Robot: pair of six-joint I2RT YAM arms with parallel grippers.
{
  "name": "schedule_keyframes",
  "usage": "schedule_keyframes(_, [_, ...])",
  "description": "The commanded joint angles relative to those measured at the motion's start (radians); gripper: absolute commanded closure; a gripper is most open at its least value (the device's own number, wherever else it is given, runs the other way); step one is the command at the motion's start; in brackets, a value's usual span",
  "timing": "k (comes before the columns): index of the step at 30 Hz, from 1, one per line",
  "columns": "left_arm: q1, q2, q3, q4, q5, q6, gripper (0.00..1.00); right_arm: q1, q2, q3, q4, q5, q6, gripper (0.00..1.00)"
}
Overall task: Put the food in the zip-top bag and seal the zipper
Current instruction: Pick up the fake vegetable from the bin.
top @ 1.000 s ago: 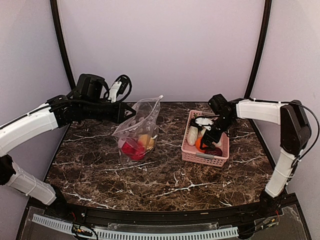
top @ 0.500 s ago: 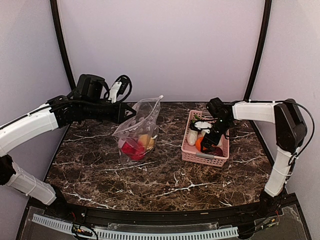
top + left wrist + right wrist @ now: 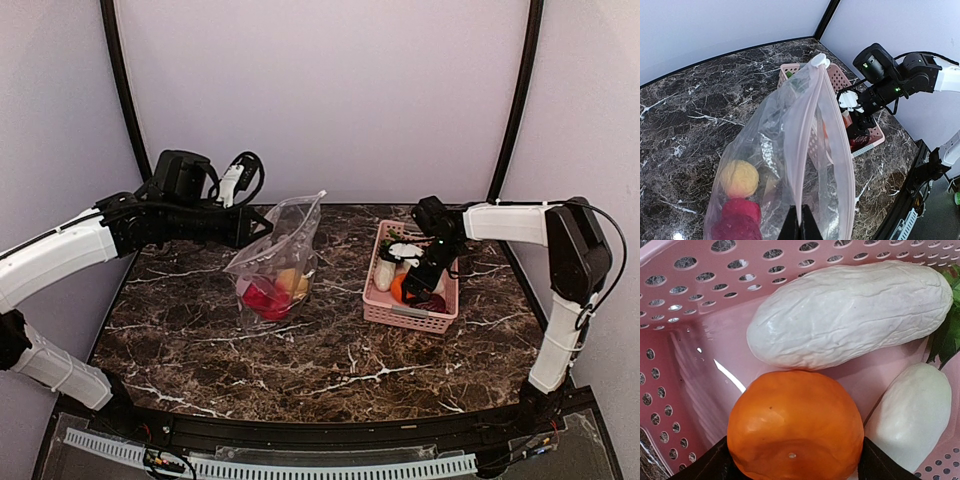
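My left gripper (image 3: 262, 226) is shut on the mouth edge of the clear zip-top bag (image 3: 275, 255) and holds it up, open and sagging. In the left wrist view the fingers (image 3: 801, 220) pinch the zipper strip (image 3: 807, 130). A yellow fruit (image 3: 739, 178) and red pieces (image 3: 737, 220) lie in the bag. My right gripper (image 3: 420, 285) is down in the pink basket (image 3: 410, 315), its fingers pressed on both sides of the orange (image 3: 795, 425). Two white oblong pieces (image 3: 850, 315) and a green leafy piece (image 3: 947, 335) lie beside the orange. A dark red piece (image 3: 430, 302) lies at the basket's front.
The basket stands at the right of the dark marble table (image 3: 330, 350), about a hand's width from the bag. The basket's slotted wall (image 3: 685, 365) is close on the left of my right gripper. Black frame posts stand at the back corners.
My right gripper has dropped lower into the basket and settled around the orange. The left arm and the bag have not moved.
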Motion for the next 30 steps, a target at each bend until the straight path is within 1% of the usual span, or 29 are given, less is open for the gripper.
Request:
schedule_keyframes(1, [0.000,-0.018,-0.025,0.010,0.005,-0.002,0.99,0.007,0.022,0.023,-0.011,0.006,0.014,0.22])
schedule_keyframes(5, [-0.001,-0.020,-0.027,0.010,0.007,-0.006,0.99,0.008,0.018,0.039,-0.029,-0.004,0.015,0.27])
schedule_keyframes(10, [0.000,-0.011,-0.025,0.015,0.002,0.000,0.99,0.008,0.008,0.045,-0.031,-0.016,0.026,0.30])
schedule_keyframes(17, [0.001,0.033,0.058,0.023,0.045,-0.018,0.99,0.008,-0.050,0.062,-0.034,-0.010,0.026,0.35])
schedule_keyframes(19, [0.001,0.060,0.106,0.011,0.025,-0.006,0.99,0.005,-0.076,0.077,-0.041,-0.009,0.023,0.36])
schedule_keyframes(21, [0.002,0.094,0.166,-0.019,-0.025,0.020,0.99,0.000,-0.106,0.105,-0.061,-0.010,0.016,0.37])
schedule_keyframes(23, [0.009,0.134,0.240,-0.072,-0.043,0.048,0.99,-0.010,-0.127,0.148,-0.080,-0.021,0.008,0.37])
schedule_keyframes(26, [0.040,0.202,0.361,-0.107,-0.023,0.087,0.99,-0.033,-0.141,0.235,-0.111,-0.060,0.007,0.39])
schedule_keyframes(30, [0.056,0.318,0.527,-0.186,0.021,0.121,0.99,-0.053,-0.143,0.372,-0.142,-0.161,0.016,0.40])
